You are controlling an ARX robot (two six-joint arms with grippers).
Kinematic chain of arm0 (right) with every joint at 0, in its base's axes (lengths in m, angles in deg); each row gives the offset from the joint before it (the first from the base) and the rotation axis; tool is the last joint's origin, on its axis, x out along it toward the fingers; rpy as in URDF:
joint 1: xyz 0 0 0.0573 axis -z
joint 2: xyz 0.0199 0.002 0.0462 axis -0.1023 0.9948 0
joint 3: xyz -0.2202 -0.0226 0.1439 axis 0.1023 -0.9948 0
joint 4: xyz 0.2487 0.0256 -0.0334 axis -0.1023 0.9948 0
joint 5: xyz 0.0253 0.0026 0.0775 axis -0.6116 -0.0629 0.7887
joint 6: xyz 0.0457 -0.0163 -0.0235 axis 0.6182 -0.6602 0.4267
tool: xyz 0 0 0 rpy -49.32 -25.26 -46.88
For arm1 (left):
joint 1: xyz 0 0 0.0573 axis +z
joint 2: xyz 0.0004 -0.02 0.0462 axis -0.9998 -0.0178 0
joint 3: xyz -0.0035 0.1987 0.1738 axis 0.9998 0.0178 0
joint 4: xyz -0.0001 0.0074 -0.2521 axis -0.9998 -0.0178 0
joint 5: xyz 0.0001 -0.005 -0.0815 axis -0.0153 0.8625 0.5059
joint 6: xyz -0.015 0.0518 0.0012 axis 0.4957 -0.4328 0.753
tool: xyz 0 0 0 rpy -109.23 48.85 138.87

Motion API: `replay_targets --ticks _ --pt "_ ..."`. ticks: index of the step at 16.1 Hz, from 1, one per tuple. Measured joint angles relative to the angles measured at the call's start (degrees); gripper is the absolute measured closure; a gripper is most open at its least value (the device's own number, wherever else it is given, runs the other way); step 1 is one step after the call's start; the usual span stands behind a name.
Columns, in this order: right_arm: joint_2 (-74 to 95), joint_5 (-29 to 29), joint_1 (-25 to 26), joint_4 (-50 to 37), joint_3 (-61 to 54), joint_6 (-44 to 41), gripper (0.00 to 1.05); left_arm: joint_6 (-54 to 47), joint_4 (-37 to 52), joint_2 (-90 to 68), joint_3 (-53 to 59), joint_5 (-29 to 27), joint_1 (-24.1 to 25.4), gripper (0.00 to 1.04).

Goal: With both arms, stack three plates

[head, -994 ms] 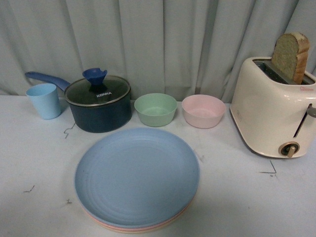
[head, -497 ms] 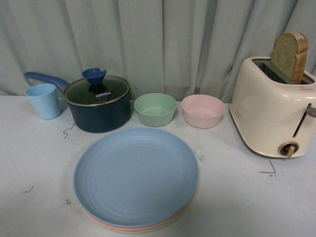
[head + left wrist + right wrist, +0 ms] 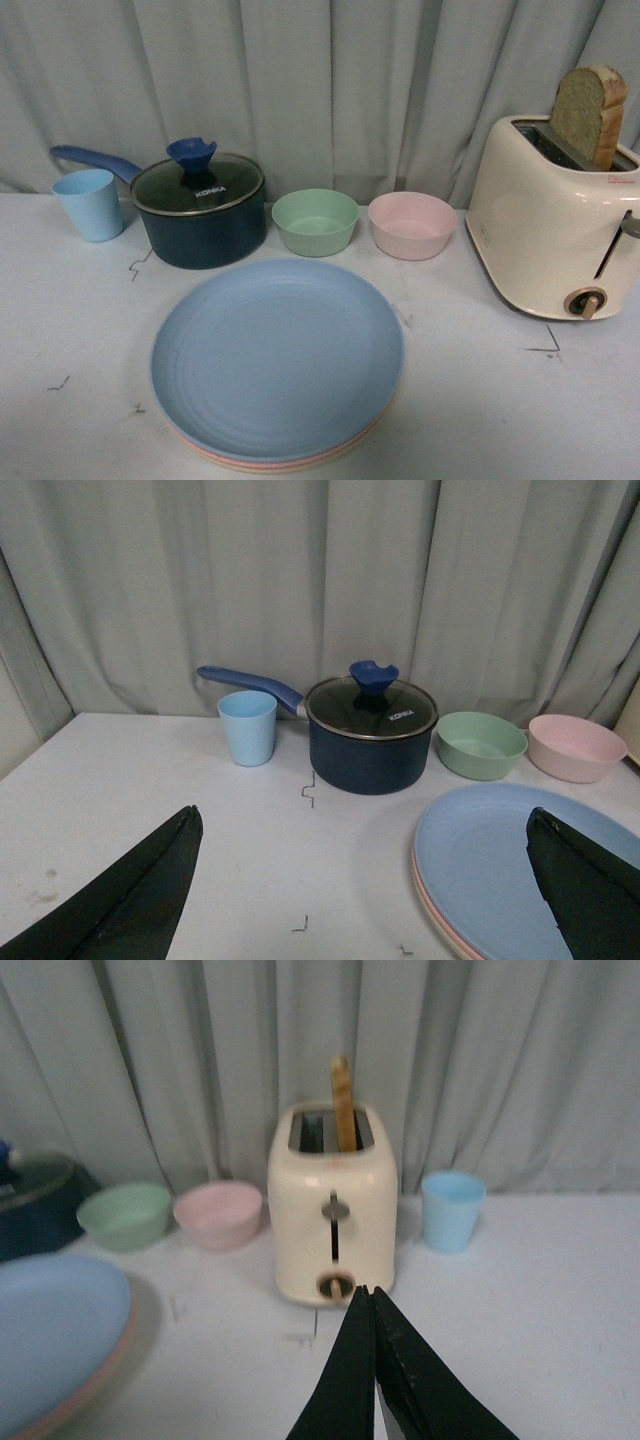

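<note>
The three plates lie in one stack at the table's front centre. The light blue plate (image 3: 277, 356) is on top; thin rims of the pink plate (image 3: 200, 446) and the cream plate (image 3: 262, 470) show beneath it. The stack also shows in the left wrist view (image 3: 520, 870) and the right wrist view (image 3: 50, 1335). Neither arm shows in the front view. My left gripper (image 3: 365, 825) is open and empty, above the table left of the stack. My right gripper (image 3: 368, 1295) is shut and empty, in front of the toaster (image 3: 332, 1205), right of the stack.
Behind the stack stand a dark blue lidded saucepan (image 3: 200, 210), a green bowl (image 3: 315, 221) and a pink bowl (image 3: 411, 224). A light blue cup (image 3: 90, 203) is at the back left. A cream toaster (image 3: 552, 220) with bread is at the right. Another blue cup (image 3: 452, 1210) stands right of it.
</note>
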Motion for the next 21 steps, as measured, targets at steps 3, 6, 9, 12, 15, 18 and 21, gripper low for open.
replay_targets --ticks 3,6,9,12,15,18,21 --pt "-4.0 -0.1 0.0 1.6 0.0 0.0 1.03 0.0 0.0 0.0 0.0 0.0 0.0 0.07" --pt "-4.1 -0.1 0.0 1.3 0.0 -0.1 0.95 0.0 0.0 0.0 0.0 0.0 0.0 0.07" --pt "-4.1 -0.1 0.0 1.3 0.0 -0.1 0.58 0.0 0.0 0.0 0.0 0.0 0.0 0.07" --pt "-4.1 -0.1 0.0 1.3 0.0 -0.1 0.2 0.0 0.0 0.0 0.0 0.0 0.0 0.07" --pt "-4.1 -0.1 0.0 1.3 0.0 0.0 0.06 0.0 0.0 0.0 0.0 0.0 0.0 0.07" --pt "-4.1 -0.1 0.0 1.3 0.0 0.0 0.06 0.0 0.0 0.0 0.0 0.0 0.0 0.07" --pt "-4.1 -0.1 0.0 1.3 0.0 -0.1 0.06 0.0 0.0 0.0 0.0 0.0 0.0 0.07"
